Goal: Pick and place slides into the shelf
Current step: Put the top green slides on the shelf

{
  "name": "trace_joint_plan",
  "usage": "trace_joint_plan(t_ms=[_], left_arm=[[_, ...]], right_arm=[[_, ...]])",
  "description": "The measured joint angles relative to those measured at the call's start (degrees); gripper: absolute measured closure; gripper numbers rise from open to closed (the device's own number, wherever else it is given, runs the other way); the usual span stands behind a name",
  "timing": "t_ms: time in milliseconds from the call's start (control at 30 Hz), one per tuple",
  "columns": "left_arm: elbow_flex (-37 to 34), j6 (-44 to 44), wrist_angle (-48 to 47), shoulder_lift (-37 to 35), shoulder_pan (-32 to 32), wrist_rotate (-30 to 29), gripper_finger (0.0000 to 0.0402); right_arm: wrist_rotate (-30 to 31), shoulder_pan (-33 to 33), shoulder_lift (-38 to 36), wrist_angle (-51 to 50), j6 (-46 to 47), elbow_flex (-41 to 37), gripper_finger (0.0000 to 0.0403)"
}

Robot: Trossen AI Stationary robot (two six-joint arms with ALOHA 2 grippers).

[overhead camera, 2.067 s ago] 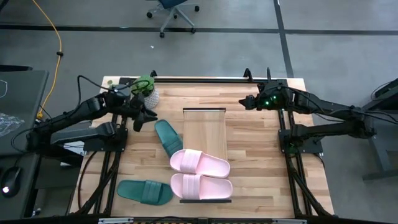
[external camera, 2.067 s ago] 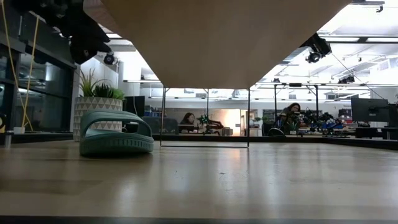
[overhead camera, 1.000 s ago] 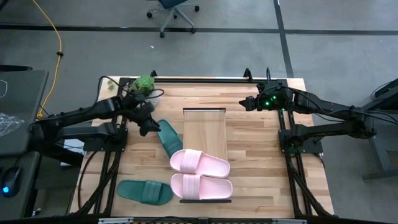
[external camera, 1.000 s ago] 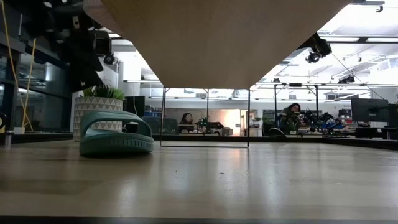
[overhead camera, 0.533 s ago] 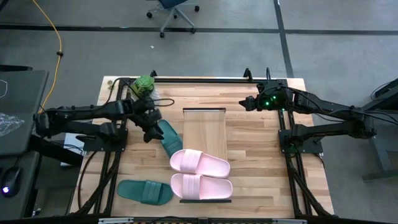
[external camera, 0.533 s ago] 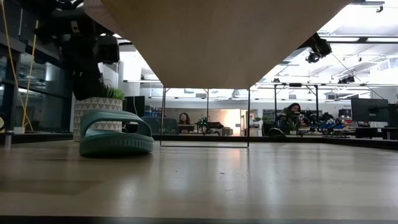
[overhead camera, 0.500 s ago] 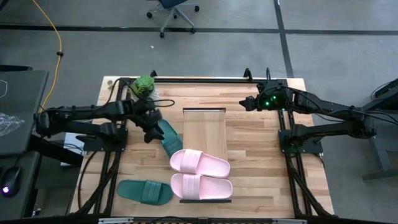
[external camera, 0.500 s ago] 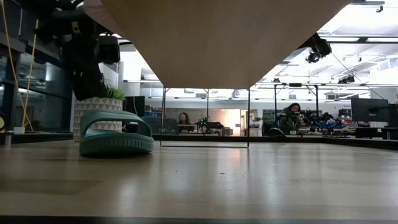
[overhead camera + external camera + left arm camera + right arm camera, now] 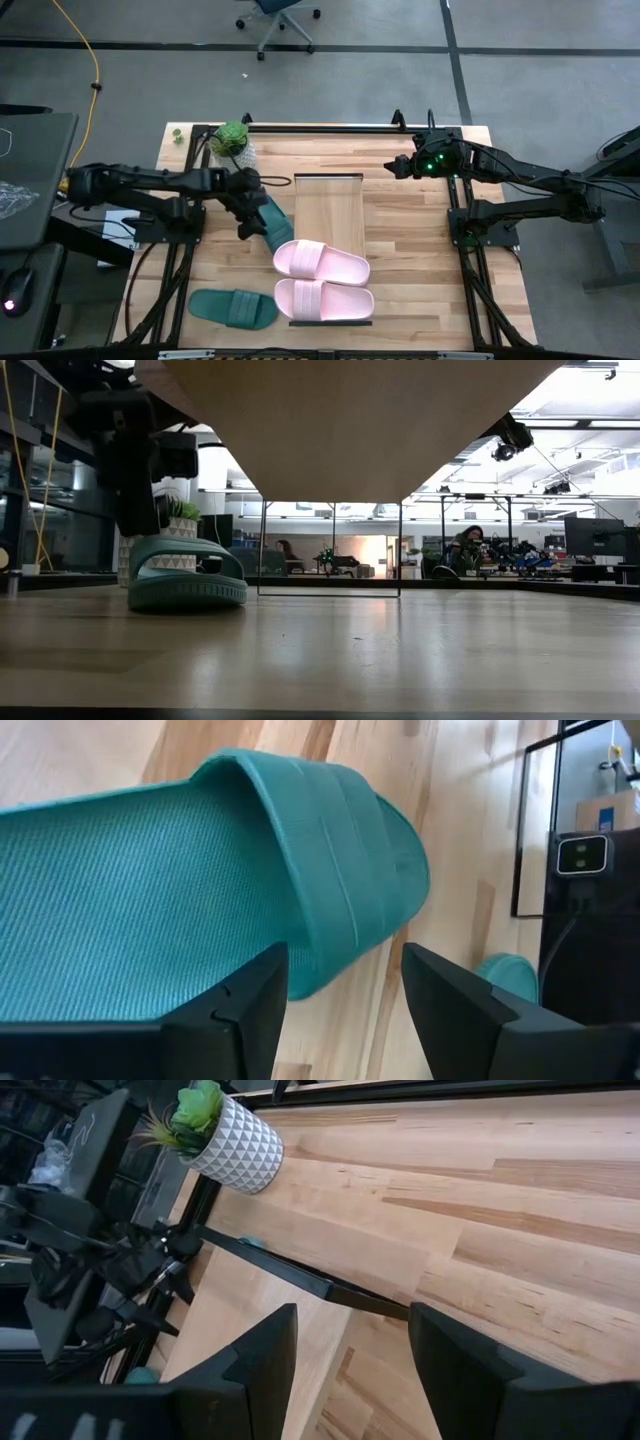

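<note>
Right under my left gripper a teal slide is lying on the tabletop, just left of the shelf. My left wrist view is showing its ribbed strap and textured footbed between my fingers, detail the high view is not giving; the high view is showing the layout instead: two pink slides sitting on the shelf's near end, a second teal slide well off toward the near left of the table. The low view is catching the teal slide side-on with a potted plant behind it and people in the room beyond. My left fingers are standing spread, straddling the slide, not clamping it. My right gripper is waiting spread and empty off the shelf's far right corner. No readable writing anywhere.
</note>
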Motion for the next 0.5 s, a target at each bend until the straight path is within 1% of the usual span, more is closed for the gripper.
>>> trace_joint_plan(t_ms=[300, 500], left_arm=[[0.0, -1.1, 1.8, 2.8, -0.3, -1.4, 0.0218], [0.0, -1.7, 5.2, 4.7, -0.3, 0.1, 0.0221]], right_arm=[[-0.9, 0.0, 0.0, -0.1, -0.1, 0.0, 0.0219], [-0.9, 0.0, 0.0, -0.1, -0.4, 0.0, 0.0219]])
